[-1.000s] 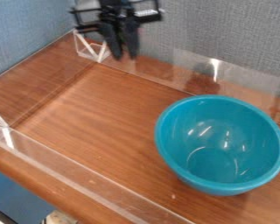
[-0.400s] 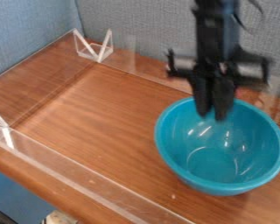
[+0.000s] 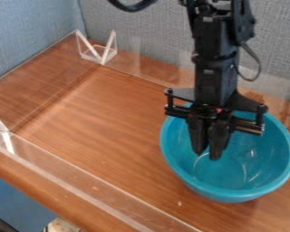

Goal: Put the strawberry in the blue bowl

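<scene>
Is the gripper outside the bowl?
No: the gripper reaches down inside the bowl, its fingertips below the rim.

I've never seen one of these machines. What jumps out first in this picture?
The tall black robot arm on the right, its claw pointing down with the fingertips dipped inside the large glossy teal-blue bowl. The bowl sits at the right end of a brown wooden tabletop, which has low clear plastic walls along its edges.
</scene>
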Action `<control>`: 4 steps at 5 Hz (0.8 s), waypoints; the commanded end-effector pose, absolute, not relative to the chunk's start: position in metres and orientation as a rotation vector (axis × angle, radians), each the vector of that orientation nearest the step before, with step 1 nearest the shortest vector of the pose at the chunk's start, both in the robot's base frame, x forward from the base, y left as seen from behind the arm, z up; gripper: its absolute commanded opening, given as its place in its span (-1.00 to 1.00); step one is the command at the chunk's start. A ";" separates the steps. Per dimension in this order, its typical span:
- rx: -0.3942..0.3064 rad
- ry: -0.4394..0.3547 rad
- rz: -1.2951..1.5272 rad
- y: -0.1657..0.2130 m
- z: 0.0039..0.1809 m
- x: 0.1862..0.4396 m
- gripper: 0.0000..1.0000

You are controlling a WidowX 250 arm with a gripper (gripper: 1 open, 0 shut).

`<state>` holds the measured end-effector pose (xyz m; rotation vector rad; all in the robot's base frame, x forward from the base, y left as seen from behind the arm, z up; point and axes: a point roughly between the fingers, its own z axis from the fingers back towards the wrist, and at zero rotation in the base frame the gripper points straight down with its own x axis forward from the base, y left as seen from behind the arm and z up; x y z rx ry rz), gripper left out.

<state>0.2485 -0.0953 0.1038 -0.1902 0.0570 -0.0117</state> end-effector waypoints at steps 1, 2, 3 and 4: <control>-0.187 0.040 -0.063 -0.089 0.099 0.248 -1.00; -0.181 0.045 -0.127 -0.088 0.100 0.246 -1.00; -0.178 0.045 -0.189 -0.087 0.104 0.244 -1.00; -0.177 0.032 -0.156 -0.089 0.106 0.239 1.00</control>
